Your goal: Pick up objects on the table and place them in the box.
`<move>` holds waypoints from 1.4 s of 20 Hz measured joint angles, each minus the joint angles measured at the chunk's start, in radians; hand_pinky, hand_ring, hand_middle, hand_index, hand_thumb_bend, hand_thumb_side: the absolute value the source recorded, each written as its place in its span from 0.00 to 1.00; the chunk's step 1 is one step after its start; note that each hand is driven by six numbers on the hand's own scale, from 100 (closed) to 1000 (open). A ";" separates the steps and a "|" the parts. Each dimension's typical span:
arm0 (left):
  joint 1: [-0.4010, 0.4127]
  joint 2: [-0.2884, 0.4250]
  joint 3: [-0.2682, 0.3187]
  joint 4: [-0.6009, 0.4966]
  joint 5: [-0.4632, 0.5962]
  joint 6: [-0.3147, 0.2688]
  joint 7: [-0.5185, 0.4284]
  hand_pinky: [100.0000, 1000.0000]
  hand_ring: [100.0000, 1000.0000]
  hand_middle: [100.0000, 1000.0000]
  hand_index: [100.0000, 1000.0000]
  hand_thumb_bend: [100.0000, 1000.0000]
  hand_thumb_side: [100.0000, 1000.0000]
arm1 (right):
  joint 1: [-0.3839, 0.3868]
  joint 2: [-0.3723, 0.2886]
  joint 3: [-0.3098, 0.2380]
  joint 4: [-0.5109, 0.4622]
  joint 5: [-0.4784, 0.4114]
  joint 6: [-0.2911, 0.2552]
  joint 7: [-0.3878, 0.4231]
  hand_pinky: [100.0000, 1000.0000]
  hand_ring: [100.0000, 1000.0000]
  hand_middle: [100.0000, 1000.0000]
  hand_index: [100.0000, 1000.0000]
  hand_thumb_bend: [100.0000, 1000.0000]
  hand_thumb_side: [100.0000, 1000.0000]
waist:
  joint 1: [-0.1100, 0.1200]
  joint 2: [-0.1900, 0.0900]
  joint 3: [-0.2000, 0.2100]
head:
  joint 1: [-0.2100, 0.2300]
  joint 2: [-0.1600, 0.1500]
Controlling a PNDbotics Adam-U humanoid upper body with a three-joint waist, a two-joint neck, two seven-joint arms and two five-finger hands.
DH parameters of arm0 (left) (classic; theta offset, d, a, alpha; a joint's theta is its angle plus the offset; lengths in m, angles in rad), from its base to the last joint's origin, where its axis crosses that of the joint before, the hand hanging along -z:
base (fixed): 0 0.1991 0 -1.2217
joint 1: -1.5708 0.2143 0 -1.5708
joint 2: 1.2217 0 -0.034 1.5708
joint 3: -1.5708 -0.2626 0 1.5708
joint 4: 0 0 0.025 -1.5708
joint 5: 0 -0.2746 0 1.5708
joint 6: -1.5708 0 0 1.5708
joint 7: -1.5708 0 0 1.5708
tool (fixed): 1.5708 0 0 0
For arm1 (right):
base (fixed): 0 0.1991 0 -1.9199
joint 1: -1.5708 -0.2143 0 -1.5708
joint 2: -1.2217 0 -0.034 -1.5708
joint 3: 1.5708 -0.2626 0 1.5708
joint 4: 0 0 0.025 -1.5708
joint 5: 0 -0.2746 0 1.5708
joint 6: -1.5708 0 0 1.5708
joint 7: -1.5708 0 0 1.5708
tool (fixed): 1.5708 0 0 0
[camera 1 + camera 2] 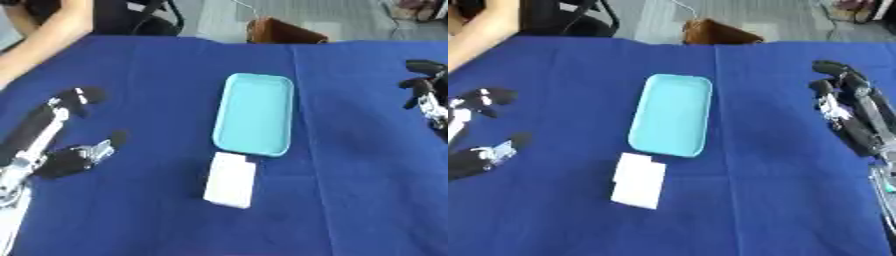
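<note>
A: Which step are we at?

B: The start, I'd judge. The white block [231, 180] lies flat on the blue cloth [350, 200] of the worktop, about mid-width and toward the near edge. Its far end is touching or just short of the near end of the box [254, 114], a shallow light-blue tray lying lengthwise at the centre. Nothing is in the box that I can see.

A: And the hands?

B: Neither holds anything. The left hand [52, 145] is by the left edge, well apart from the block, thumb and fingers spread with a wide gap between them. The right hand [846, 107] is by the right edge, level with the box; its fingers are bent a little but relaxed, open and empty.

A: So the next move?

B: A reach to the block. The left hand looks slightly closer to it. The block lies flat, so the fingers would need to come down across its narrow sides and pinch, then lift and carry it a short way toward the far edge, over the box's rim.

A: Any risk?

B: The block sits so near the box that a careless approach could nudge the box.
</note>
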 measured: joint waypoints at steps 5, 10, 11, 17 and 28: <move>0.009 0.024 -0.035 -0.069 0.017 -0.032 -0.024 0.65 0.74 0.78 0.85 0.51 0.73 | 0.000 0.000 0.000 0.000 0.000 0.000 0.000 0.47 0.72 0.87 0.85 0.00 0.76 | 0.002 0.000 -0.003 | 0.006 0.000; 0.002 0.092 -0.104 -0.154 0.027 -0.089 -0.056 0.67 0.73 0.78 0.85 0.55 0.73 | 0.000 0.000 0.000 0.000 0.000 0.002 0.002 0.47 0.72 0.87 0.85 0.00 0.76 | 0.006 -0.005 -0.008 | 0.012 0.000; -0.008 0.107 -0.121 -0.160 0.030 -0.107 -0.062 0.67 0.73 0.78 0.85 0.55 0.73 | 0.000 0.000 0.000 0.000 0.000 0.002 0.003 0.47 0.72 0.87 0.85 0.00 0.76 | 0.006 -0.005 -0.010 | 0.014 0.000; -0.047 0.176 -0.210 -0.170 0.054 -0.207 -0.096 0.68 0.73 0.78 0.85 0.56 0.74 | 0.000 0.000 0.001 0.000 0.000 0.001 0.005 0.47 0.72 0.87 0.85 0.00 0.76 | 0.008 -0.006 -0.016 | 0.021 0.000; -0.186 0.275 -0.359 -0.171 0.110 -0.309 -0.179 0.67 0.70 0.76 0.84 0.58 0.73 | 0.000 0.000 0.007 0.000 0.000 -0.002 0.010 0.47 0.72 0.87 0.85 0.00 0.76 | 0.009 -0.015 -0.022 | 0.029 0.000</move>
